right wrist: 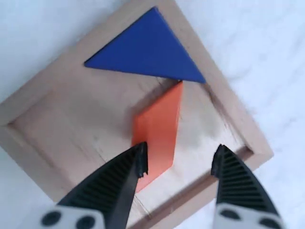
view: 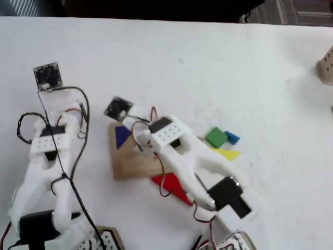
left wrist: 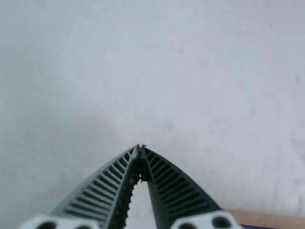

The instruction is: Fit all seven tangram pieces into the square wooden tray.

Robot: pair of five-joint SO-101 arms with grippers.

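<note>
Noted right gripper (right wrist: 180, 160) above the square wooden tray (right wrist: 230, 105), jaws apart and clamped on nothing, one fingertip over the end of the orange parallelogram (right wrist: 159, 129). Found that piece flat on the tray floor near mid-tray, skew to the walls, one tip touching the long edge of the blue triangle (right wrist: 147, 47). Found the blue triangle seated with its apex in a tray corner. Noted left gripper (left wrist: 140, 150) closed and empty over bare bench (left wrist: 152, 71) beside the tray. Counted four pieces loose on the bench, on the tray's side toward the bench's right edge: red triangle (view: 171, 185) just beside the tray, then green square (view: 216, 137), small blue piece (view: 232, 138) and yellow triangle (view: 226, 153) clustered near each other.

Judged step in hand: squaring up the orange parallelogram. To do it well:
- Grip across the short width, not the points.
- Lift only slightly.
- Turn until a long side lies flush with the blue triangle's long edge or a wall.
- Set flat before letting go.
- Avoid shoving the blue triangle out of its corner.
- Leave an open corner for the red triangle.
</note>
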